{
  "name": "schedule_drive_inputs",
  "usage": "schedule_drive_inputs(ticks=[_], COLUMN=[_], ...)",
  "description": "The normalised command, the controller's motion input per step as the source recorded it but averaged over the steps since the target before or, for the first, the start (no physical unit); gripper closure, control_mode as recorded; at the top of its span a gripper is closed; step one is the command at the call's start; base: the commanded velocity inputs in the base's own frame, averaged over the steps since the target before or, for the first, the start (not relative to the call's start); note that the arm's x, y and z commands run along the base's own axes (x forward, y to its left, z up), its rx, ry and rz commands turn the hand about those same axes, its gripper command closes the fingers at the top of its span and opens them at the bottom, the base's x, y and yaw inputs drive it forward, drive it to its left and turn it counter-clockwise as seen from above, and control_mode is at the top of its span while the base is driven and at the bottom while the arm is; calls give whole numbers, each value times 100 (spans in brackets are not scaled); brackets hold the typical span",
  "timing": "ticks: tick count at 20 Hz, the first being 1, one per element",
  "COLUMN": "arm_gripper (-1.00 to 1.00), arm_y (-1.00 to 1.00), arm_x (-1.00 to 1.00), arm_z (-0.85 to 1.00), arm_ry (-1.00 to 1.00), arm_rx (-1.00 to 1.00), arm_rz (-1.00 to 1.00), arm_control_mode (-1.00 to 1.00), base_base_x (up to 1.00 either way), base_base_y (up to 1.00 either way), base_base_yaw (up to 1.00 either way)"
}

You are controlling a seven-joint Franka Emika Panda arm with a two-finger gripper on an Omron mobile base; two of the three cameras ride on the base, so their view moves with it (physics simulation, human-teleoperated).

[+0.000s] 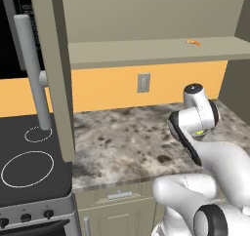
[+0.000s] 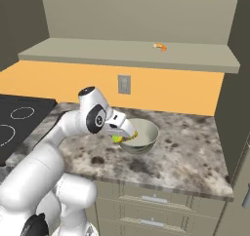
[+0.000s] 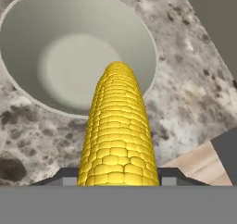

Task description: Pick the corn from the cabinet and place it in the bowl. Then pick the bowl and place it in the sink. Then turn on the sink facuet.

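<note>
Speckled stone counter (image 2: 195, 157) runs beneath us, from the stovetop (image 1: 29, 167) on one side to the dark cabinet side on the other, with an orange backsplash and a wall outlet (image 2: 124, 84) behind. We see the gripper (image 2: 128, 134) closed on the corn (image 3: 118, 135), the cob pinned between its jaws and pointing out ahead of the hand camera. Its tip hangs over the near rim of the bowl (image 2: 149, 128), above the bowl's hollow and not touching it; most of the cob's length is over the counter just short of that rim. The bowl sits on the counter near the wall, with bare stone all around it. Overhead, the cabinet (image 2: 127, 54) shelf carries a small orange item (image 2: 160, 47), well apart from the hand. Its open door (image 1: 56, 74) and bar handle (image 1: 31, 69) stand over the counter's stove-side edge.
</note>
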Motion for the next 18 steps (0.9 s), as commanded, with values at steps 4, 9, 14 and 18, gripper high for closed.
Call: schedule_drive_inputs(ticks=[4, 9, 14, 18], arm_gripper=[100, 100, 100, 100], arm_y=[-21, -47, -15, 0], arm_x=[26, 30, 41, 59], arm_z=[-5, -33, -57, -15], arm_ry=[28, 10, 1, 0], arm_rx=[3, 3, 0, 0], arm_rz=[0, 0, 1, 0], arm_control_mode=[-100, -100, -100, -100], base_base_x=[0, 0, 0, 0], base_base_y=[0, 0, 0, 0], base_base_yaw=[0, 0, 0, 0])
